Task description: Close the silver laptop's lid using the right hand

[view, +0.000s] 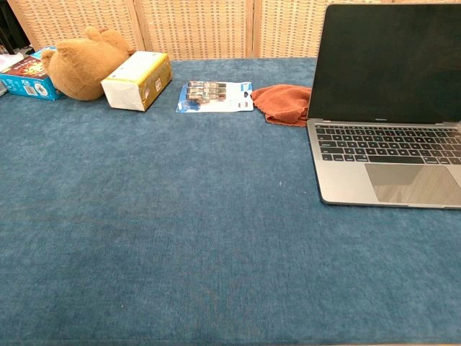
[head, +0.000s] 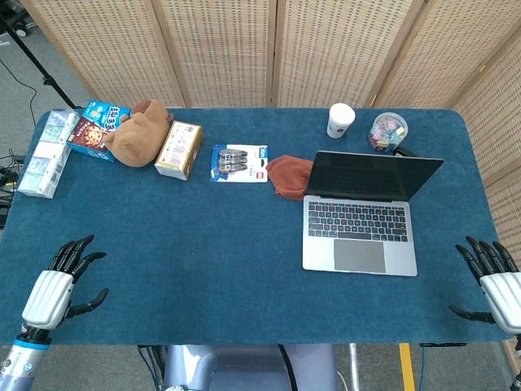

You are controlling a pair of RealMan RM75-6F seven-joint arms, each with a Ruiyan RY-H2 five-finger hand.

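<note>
The silver laptop (head: 360,236) stands open on the right half of the blue table, its dark screen (head: 374,177) upright and facing me; the chest view shows its keyboard (view: 389,144) and screen (view: 392,61) at the right. My right hand (head: 498,281) hovers at the table's front right corner, fingers spread, holding nothing, well to the right of the laptop. At the front left corner my left hand (head: 59,285) is also spread and empty. Neither hand appears in the chest view.
A rust-red cloth (head: 289,175) lies just left of the laptop's screen. Behind it stand a white cup (head: 340,120) and a clear jar (head: 387,132). A blister pack (head: 240,163), tissue box (head: 179,149), plush toy (head: 137,134) and boxes (head: 77,134) line the back left.
</note>
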